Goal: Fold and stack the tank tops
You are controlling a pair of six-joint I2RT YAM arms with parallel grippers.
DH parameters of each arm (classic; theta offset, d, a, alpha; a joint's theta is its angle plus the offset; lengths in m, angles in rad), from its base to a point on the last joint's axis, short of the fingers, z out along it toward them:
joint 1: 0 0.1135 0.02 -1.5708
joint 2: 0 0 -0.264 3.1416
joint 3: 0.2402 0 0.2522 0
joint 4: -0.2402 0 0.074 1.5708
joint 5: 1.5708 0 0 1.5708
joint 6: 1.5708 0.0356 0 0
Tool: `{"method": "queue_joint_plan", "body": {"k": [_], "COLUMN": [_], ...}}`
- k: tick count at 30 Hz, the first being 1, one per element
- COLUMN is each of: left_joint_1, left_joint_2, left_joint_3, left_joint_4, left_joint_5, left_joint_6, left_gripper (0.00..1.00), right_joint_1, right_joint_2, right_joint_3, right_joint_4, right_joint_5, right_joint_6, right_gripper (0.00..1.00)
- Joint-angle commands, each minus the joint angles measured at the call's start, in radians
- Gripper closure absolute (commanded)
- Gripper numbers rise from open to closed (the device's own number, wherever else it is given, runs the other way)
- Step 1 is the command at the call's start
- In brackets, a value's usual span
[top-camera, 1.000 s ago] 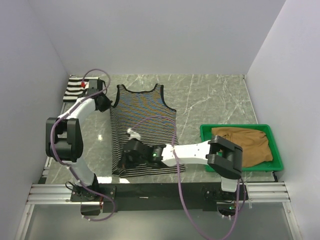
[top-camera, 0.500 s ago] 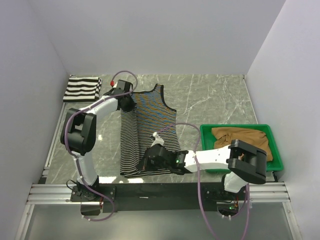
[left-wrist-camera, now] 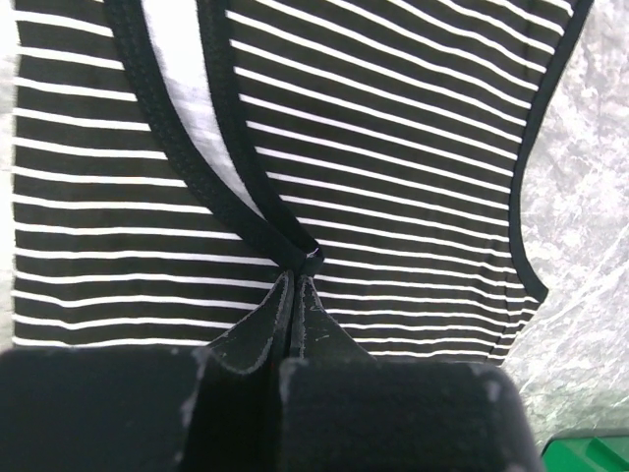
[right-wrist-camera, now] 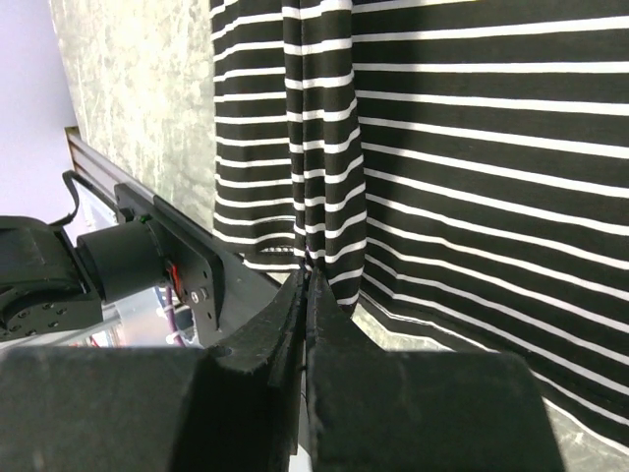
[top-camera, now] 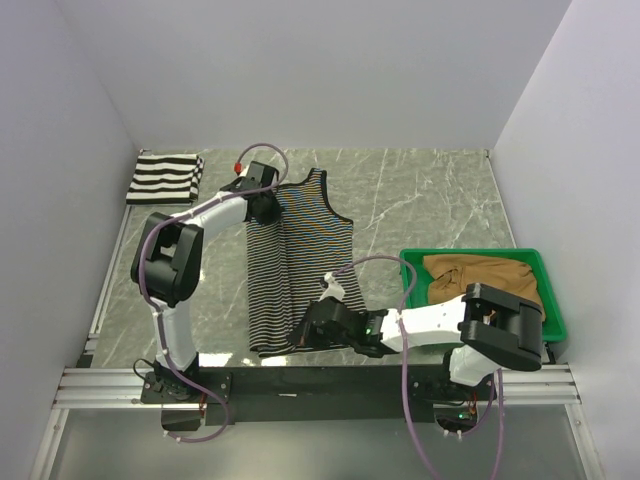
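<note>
The pinstriped tank top [top-camera: 312, 235] lies lengthwise mid-table, its left side lifted and doubled over toward the right. My left gripper [top-camera: 266, 206] is at the far end, shut on the black-trimmed shoulder strap [left-wrist-camera: 257, 211]; its tips [left-wrist-camera: 296, 280] pinch the trim. My right gripper [top-camera: 310, 330] is at the near end, shut on a bunched fold of the hem [right-wrist-camera: 324, 221], fingertips [right-wrist-camera: 307, 273] pressed together. The wide-striped tank top [top-camera: 165, 177] lies folded in the far left corner. The tan tank top [top-camera: 490, 285] sits crumpled in the tray.
A green plastic tray [top-camera: 410, 262] stands at the right, close to the right arm's elbow. The black and metal base rail [top-camera: 300, 382] runs along the near edge, just below the hem. White walls enclose the marble table [top-camera: 420, 200] on three sides.
Both grippers have moved right, carrying the pinstriped top's left edge over its middle. The top now looks narrower, and the wide-striped top is uncovered.
</note>
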Motion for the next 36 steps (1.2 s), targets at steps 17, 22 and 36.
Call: {"method": "queue_joint_plan", "body": {"k": [17,22,36], "left_joint_1": [-0.048,-0.048,-0.014], "left_joint_2": [0.044,-0.018,-0.012], "left_joint_3": [0.061,0.055,0.038], "left_joint_4": [0.094,0.099,0.079], "left_joint_5": [0.018,0.011,0.047], "left_joint_6": [0.015,0.041,0.065], "left_gripper": [0.71,0.56,0.63], "right_joint_1": [0.025,0.05,0.091], "right_joint_2": [-0.153,-0.221,0.061], "right_joint_3": [-0.101,-0.064,0.372], "right_joint_4": [-0.016,-0.177,-0.607], "right_joint_5": [0.113,0.197,0.346], "right_joint_6": [0.056,0.043,-0.183], "right_gripper": [0.67,0.62,0.62]}}
